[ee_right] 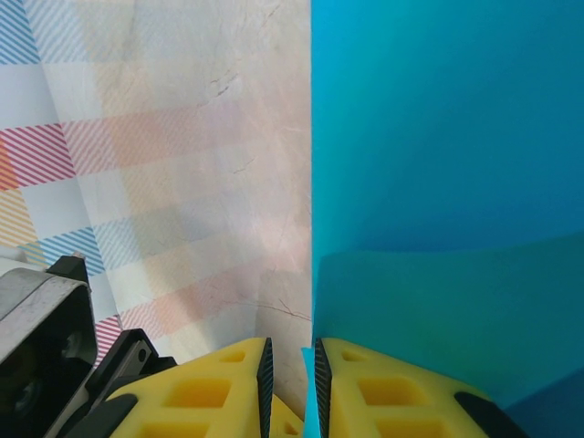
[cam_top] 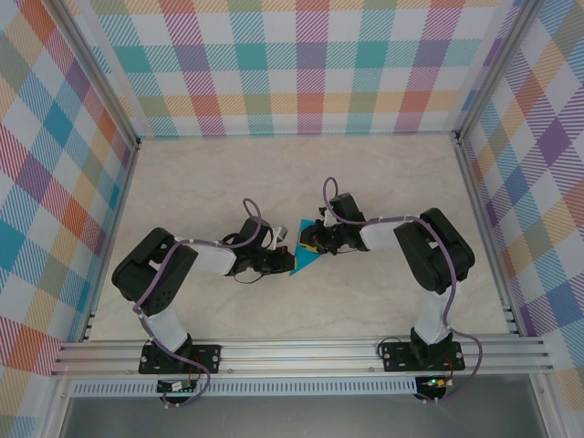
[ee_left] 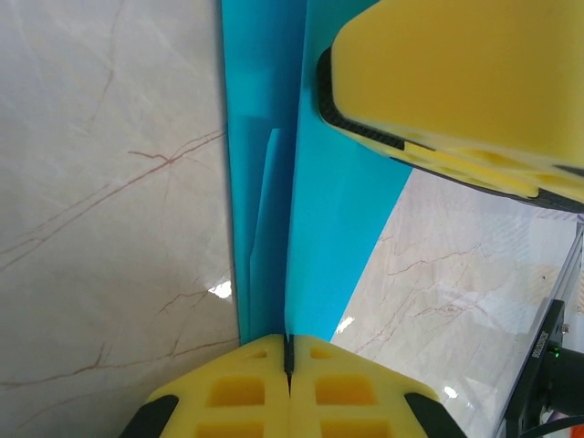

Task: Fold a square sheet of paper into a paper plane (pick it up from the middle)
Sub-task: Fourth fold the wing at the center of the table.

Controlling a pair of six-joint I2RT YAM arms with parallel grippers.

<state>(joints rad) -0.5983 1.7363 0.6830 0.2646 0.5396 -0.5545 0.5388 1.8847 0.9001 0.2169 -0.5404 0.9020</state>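
Paper [cam_top: 306, 262] is solid teal-blue, a shade darker where the layers overlap. Table [cam_top: 274, 173] is cream marble-look with thin brownish veins. Walls [cam_top: 292, 64] are pastel plaid: teal, purple, orange, pink and yellow on white. Pads [ee_left: 237, 392] are bright yellow with black edging, arms [cam_top: 155, 274] black and white, cables [cam_top: 246, 205] purple.

bright even light; small glare spots on tabletop [ee_left: 219, 290]; shadows faint, soft; wrist views sharp
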